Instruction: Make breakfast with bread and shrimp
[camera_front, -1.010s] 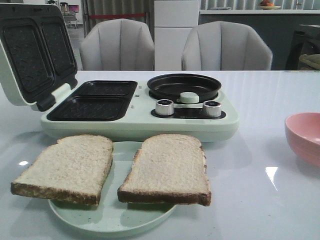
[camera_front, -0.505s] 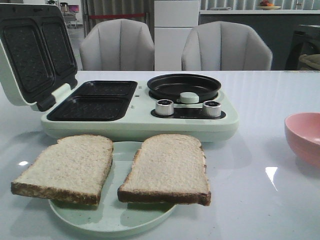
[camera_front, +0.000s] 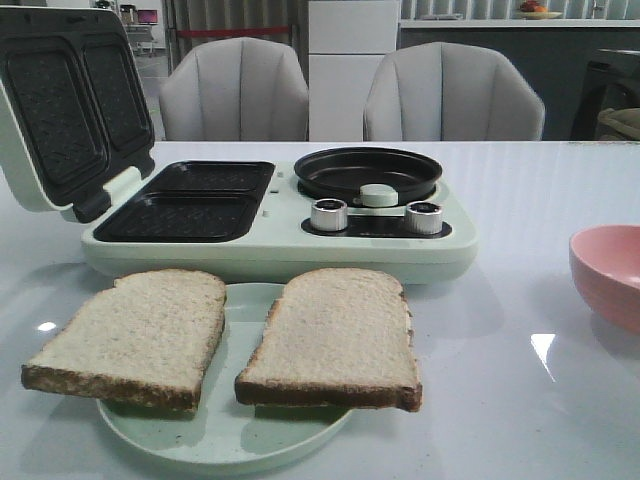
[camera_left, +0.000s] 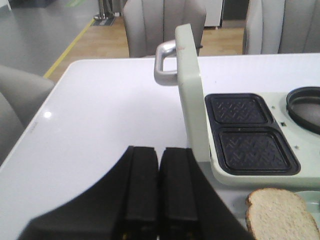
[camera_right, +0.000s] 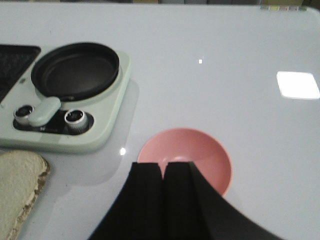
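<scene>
Two slices of bread are sitting side by side on a pale green plate (camera_front: 225, 440) at the near edge of the white counter (camera_front: 520, 400), one slice (camera_front: 135, 335) on the left and the other (camera_front: 335, 338) on the right, with a narrow gap between them. Both are hanging over the plate's rim a bit.

Right behind the plate, a mint green breakfast maker (camera_front: 280, 245) is standing with its lid (camera_front: 65, 105) swung up and open on the left side, showing two dark ridged sandwich plates (camera_front: 185, 200) in the base. On its right half a round black pan (camera_front: 368, 172) is sitting above two silver knobs (camera_front: 329, 214). A pink bowl (camera_front: 610, 275) is resting off to the right, well apart from the appliance. I'm not seeing any shrimp in any of the views; the part of the bowl's inside that's showing in the right wrist view is looking bare.

Neither arm is showing up in the front view. From the wrist cameras, the left tool (camera_left: 159, 190) is hovering over the counter just beside the raised lid with its fingers pressed together and nothing between them. The right tool (camera_right: 162, 187) is hanging above the near side of the pink bowl, fingers also squeezed together and gripping nothing.

Two grey chairs (camera_front: 240, 90) are standing behind the counter.
</scene>
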